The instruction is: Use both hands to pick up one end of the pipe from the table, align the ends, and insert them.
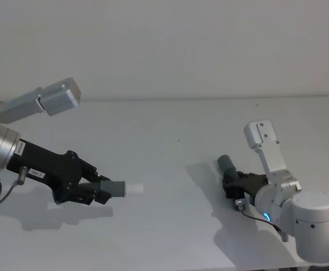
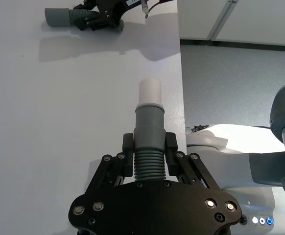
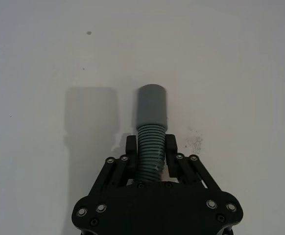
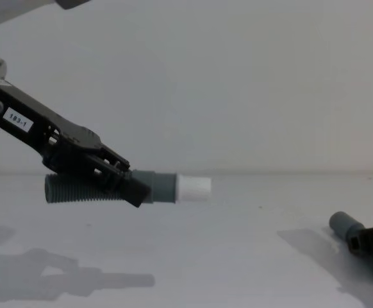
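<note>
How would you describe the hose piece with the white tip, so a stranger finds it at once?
On the left side of the broad white table, the black left claw holds a ribbed grey hose piece above the surface. Only this piece ends in a narrow white tip; the other piece, in the right claw, ends in a plain grey mouth.

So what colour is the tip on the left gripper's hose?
The tip is white; clearest in the left wrist view.
</note>
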